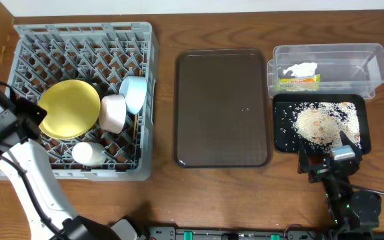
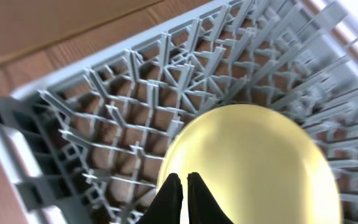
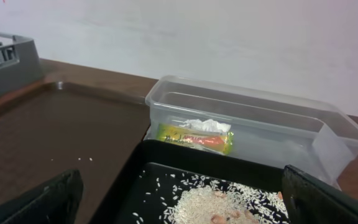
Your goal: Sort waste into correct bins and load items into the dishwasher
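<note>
The grey dish rack stands at the left and holds the yellow plate, the white bowl, the light blue bowl and the small white cup. My left gripper is shut at the plate's left edge; in the left wrist view its fingers lie over the plate, not pinching it. My right gripper is open and empty over the near edge of the black tray of rice scraps. The clear tub holds the tissue and wrapper. I cannot make out the chopsticks.
The dark brown serving tray lies between the rack and the bins, with a few rice grains on it. In the right wrist view the tub and black tray are directly ahead, and the rack corner is at far left.
</note>
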Available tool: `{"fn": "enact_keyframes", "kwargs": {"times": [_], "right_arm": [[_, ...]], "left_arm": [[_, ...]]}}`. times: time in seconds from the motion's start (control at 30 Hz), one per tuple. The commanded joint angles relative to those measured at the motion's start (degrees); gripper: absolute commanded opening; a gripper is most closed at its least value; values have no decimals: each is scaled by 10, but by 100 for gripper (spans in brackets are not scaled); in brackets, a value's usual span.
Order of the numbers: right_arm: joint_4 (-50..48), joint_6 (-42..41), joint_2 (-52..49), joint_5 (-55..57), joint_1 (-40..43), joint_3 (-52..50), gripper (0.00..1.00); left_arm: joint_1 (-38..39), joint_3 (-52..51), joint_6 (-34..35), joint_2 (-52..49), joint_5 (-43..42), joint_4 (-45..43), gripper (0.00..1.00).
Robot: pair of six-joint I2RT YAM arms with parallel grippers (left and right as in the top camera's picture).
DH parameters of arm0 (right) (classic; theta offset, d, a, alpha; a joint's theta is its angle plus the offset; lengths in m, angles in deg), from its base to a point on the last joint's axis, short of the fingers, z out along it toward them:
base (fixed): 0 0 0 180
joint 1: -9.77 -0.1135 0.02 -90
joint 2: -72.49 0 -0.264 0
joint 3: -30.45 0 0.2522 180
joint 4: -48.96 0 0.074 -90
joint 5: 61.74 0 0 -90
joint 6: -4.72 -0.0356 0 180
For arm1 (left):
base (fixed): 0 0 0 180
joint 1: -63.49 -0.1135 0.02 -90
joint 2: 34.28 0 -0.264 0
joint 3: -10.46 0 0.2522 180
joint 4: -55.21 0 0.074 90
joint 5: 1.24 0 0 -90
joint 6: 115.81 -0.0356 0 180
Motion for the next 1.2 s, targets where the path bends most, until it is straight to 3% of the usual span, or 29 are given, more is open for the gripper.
{"fn": "enact_keyframes", "kwargs": {"times": [0.0,0.07,0.13,0.17,0.2,0.27,0.33,0.4,0.73,1.17], "right_arm": [[2,-5,1,1,7,-1,99],[2,-5,1,1,7,-1,99],[2,-5,1,1,7,-1,99],[2,-5,1,1,7,-1,99],[2,-5,1,1,7,-1,99],[2,-5,1,1,7,-1,99],[2,-5,1,1,7,-1,99],[2,-5,1,1,7,-1,99],[2,-5,1,1,7,-1,99],[2,-5,1,1,7,-1,99]], "left_arm": [[12,6,-98,-10,38,-6,7],[14,6,-101,-10,46,-5,7],[12,6,-49,-10,46,18,8],[10,6,4,-10,46,36,13],[7,6,69,-13,44,64,28],[5,6,119,-20,35,98,45],[5,3,127,-43,2,108,60],[3,1,127,-81,-43,121,64],[-59,-1,118,-161,-225,92,78],[-114,-83,97,-172,-412,-37,71]]}}
